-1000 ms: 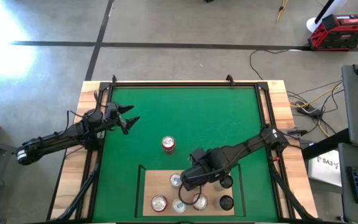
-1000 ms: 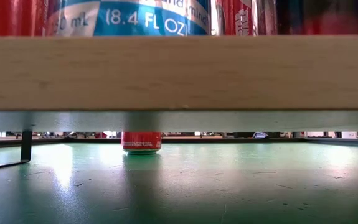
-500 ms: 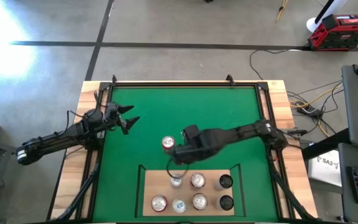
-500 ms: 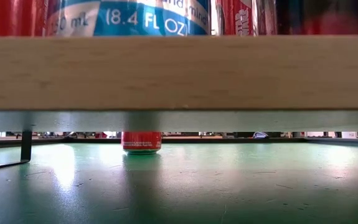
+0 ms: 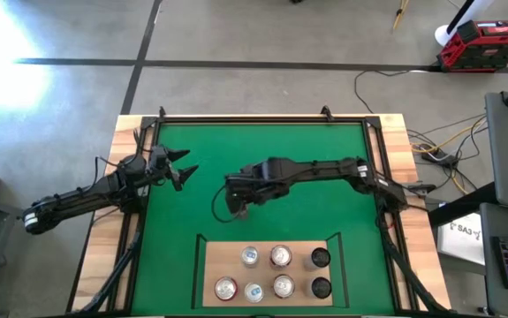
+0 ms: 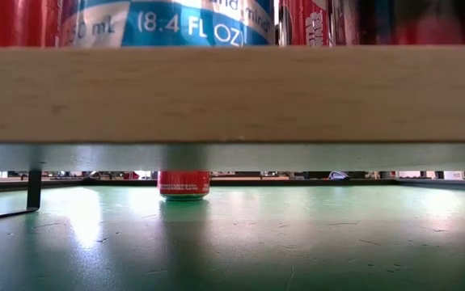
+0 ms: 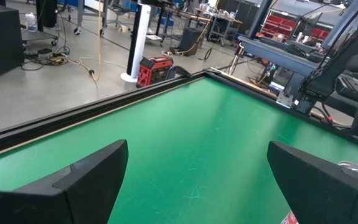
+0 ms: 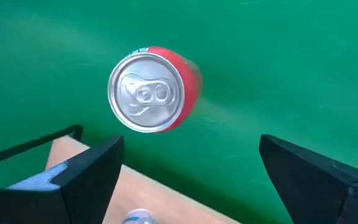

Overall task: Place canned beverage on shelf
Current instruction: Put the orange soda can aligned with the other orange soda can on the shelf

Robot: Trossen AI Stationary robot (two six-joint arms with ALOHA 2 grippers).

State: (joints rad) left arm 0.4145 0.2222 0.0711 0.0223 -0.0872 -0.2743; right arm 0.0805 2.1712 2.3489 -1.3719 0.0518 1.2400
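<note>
R gripper (image 8: pixel 188 171) hangs wide open and empty right over the red can (image 8: pixel 152 89), mid-mat, at 12 o'clock from the shelf (image 5: pixel 214 265). Looks like the approach step. Next, imo: drop, centre, pinch. L gripper (image 7: pixel 197 180) is open too, parked at 9.

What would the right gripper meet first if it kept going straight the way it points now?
Probably the red can standing upright on the green mat. The open right gripper looks down over it, though the can lies slightly off the midline between the fingers, so contact is uncertain.
</note>
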